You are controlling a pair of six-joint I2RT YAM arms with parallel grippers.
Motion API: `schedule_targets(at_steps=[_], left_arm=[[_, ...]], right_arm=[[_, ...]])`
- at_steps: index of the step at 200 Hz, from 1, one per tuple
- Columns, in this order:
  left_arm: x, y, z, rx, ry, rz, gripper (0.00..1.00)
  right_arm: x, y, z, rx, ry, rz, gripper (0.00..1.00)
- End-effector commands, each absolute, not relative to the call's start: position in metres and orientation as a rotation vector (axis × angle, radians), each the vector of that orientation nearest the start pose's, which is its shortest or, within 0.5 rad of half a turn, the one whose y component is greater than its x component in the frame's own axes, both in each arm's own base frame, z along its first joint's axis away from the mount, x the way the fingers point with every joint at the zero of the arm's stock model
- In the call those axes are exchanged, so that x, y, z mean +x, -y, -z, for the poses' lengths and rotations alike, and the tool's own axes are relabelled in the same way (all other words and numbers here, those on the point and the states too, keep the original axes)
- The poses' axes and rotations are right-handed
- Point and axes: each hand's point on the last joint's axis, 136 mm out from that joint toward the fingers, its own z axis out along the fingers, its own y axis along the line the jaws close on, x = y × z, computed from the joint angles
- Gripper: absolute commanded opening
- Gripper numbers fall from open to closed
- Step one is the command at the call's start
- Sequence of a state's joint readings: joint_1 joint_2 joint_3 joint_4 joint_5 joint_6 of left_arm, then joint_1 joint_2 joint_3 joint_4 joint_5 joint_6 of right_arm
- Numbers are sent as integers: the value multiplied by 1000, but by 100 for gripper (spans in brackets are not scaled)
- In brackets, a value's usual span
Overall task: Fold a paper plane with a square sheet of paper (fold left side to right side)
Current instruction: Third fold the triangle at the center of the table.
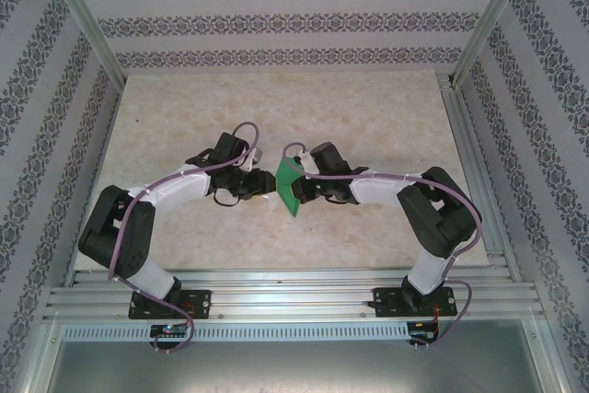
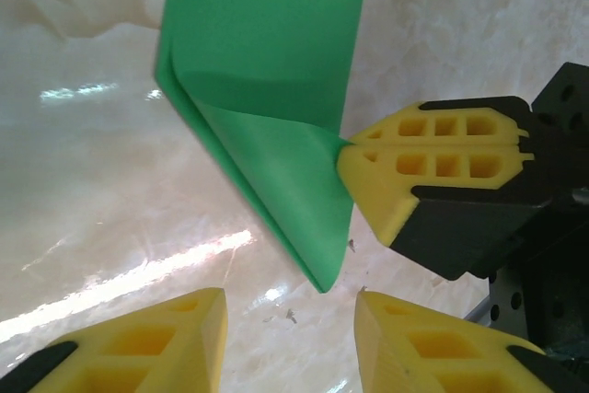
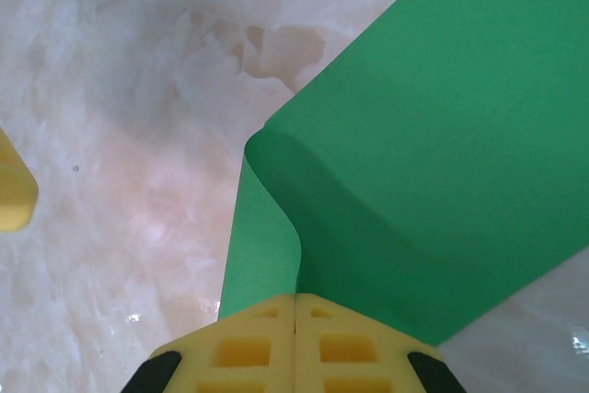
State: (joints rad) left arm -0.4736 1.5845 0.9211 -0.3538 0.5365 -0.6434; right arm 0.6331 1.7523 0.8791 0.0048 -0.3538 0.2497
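Marble tabletop [image 1: 368, 108], around its middle: right hand [image 3: 294, 306] pinches the half-folded green paper [image 1: 289, 186] off the surface, likely so the left hand [image 2: 290, 308], fingers apart and empty, can work the crease.

A glossy beige marbled table [image 1: 276, 108] bears tiny dark specks [image 2: 291, 317].

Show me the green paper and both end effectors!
green paper [image 3: 433, 135]: right wrist view, on its flat top layer.
right end effector [image 3: 294, 301]: right wrist view, where the shut yellow fingertips meet.
left end effector [image 2: 290, 306]: left wrist view, the gap between its yellow fingertips.
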Motion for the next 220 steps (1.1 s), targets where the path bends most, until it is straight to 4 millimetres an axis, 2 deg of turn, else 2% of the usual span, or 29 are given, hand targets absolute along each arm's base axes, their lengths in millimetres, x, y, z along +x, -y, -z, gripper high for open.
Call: schedule_targets(at_steps=[1,33,72,108,151,220], left_arm=[[302,263,-93,53,-2700,1094,38],[312,267,-85,22,-2712,1085,28],[324,276,-78,15,-2715,1108,22],[327,290,-70,47,-2738,1122,19],[329,301,-59,60,-2760,1128,17],[330,302,-48,57,-2783,1111,16]], right_arm=[[305,-304,-41,-623,-2466,-859,0],[305,-306,-35,-588,-2488,-882,0],[305,-302,-24,-544,-2519,-869,0],[305,-300,-22,-526,-2525,-860,0],[304,-298,-29,-530,-2511,-859,0],[305,-289,-33,-498,-2511,-843,0]])
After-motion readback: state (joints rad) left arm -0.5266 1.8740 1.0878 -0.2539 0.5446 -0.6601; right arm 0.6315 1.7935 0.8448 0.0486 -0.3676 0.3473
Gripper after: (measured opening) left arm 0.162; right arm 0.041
